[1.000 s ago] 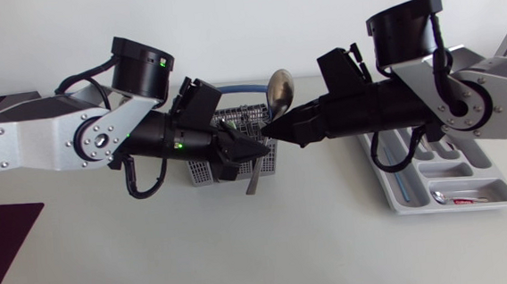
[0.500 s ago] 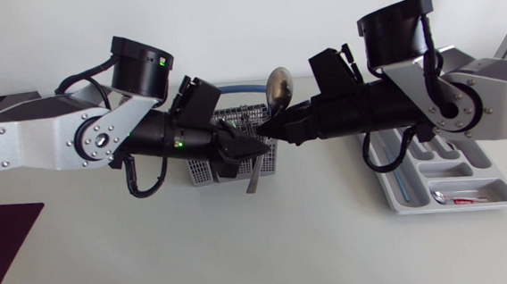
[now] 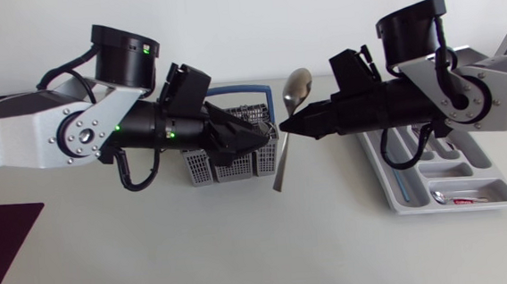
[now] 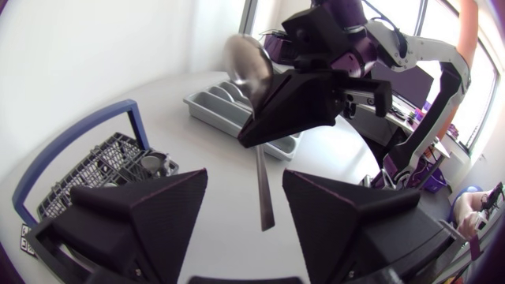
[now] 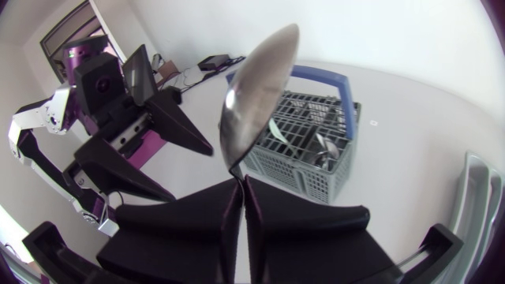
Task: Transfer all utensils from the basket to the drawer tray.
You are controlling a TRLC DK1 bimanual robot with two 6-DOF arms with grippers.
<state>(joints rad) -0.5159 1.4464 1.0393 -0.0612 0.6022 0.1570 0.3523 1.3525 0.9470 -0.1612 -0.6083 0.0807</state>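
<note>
Head view: right end effector [image 3: 285,127] pinched shut on the spoon [image 3: 296,91] at its neck. Spoon hangs bowl-up, tilted, just beside the basket [image 3: 222,167]. Drawer tray [image 3: 459,169] sits on the tabletop [image 3: 243,250] under the right arm.

Left wrist view: left end effector [image 4: 245,207] spread wide, holding nothing. Spoon handle is just ahead of it.

Right wrist view: spoon clamped, basket beyond it.
</note>
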